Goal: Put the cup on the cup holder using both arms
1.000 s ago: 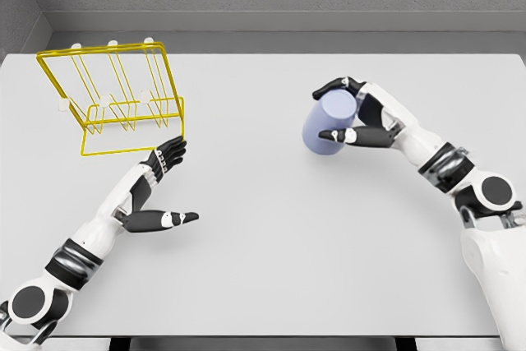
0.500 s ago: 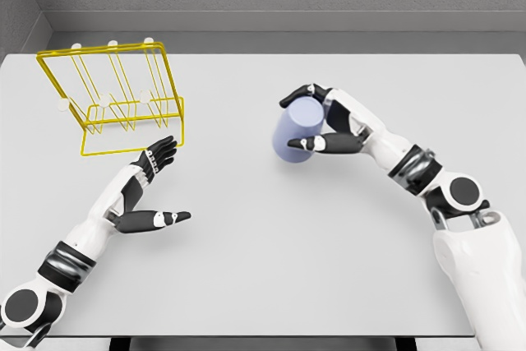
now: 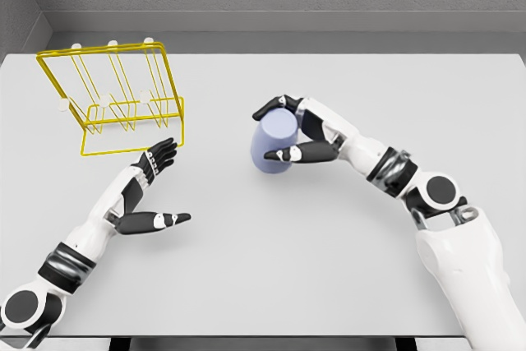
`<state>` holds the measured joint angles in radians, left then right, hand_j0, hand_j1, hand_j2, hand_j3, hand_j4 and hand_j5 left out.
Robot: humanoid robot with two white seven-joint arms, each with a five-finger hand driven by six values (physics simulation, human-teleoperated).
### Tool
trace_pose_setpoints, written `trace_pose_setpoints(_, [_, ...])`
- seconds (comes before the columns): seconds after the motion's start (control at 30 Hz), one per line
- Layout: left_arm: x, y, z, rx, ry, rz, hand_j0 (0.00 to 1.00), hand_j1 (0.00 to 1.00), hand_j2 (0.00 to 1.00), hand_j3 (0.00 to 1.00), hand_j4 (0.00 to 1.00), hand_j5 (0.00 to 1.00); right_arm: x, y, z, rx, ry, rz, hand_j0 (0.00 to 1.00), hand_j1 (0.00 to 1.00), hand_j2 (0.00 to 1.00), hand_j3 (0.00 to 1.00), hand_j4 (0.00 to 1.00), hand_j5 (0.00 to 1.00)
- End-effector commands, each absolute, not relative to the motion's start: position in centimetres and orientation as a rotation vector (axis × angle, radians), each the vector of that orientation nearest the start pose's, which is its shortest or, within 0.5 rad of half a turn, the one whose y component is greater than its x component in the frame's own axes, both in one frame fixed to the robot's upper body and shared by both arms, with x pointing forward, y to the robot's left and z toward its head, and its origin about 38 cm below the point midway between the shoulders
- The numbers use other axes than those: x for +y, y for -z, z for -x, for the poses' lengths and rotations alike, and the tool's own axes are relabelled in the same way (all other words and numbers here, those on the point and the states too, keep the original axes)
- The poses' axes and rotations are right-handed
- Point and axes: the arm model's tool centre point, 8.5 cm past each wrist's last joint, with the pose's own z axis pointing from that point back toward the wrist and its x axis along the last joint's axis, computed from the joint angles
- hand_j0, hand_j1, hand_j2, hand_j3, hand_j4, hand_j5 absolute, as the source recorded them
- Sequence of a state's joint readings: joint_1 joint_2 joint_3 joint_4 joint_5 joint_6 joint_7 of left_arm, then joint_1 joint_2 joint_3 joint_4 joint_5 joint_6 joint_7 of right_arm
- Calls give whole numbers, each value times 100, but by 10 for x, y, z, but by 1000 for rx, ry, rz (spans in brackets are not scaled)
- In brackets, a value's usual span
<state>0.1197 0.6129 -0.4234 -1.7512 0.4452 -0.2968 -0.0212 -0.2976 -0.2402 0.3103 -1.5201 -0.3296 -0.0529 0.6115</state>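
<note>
A pale lavender cup is near the middle of the grey table, tilted, with my right hand shut on it: fingers around the far side, thumb along the near side. The yellow wire cup holder stands at the far left, with white-tipped pegs along its top bar. My left hand is open just in front of the holder's near corner, fingers pointing toward it and thumb stretched right. It holds nothing. A wide gap separates the cup from the holder and from the left hand.
The grey table spreads across the view, with a dark wall behind its far edge. The right forearm crosses the table from the lower right.
My right hand has carried the cup leftward toward the table's middle, about a hand's width per step. The left hand has drawn back slightly and stays open.
</note>
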Motion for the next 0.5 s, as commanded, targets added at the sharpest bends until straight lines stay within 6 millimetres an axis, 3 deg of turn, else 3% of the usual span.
trace_pose_setpoints(0.0, [263, -83, -296, -1625, 487, 303, 100, 100, 100, 100, 100, 100, -164, -142, -408, -1623, -813, -648, 46, 46, 46, 46, 46, 46])
trace_pose_setpoints(0.47, [263, -82, -296, -1622, 483, 301, 100, 100, 100, 100, 100, 100, -159, -127, -406, -1567, -841, -641, 47, 47, 47, 47, 47, 47])
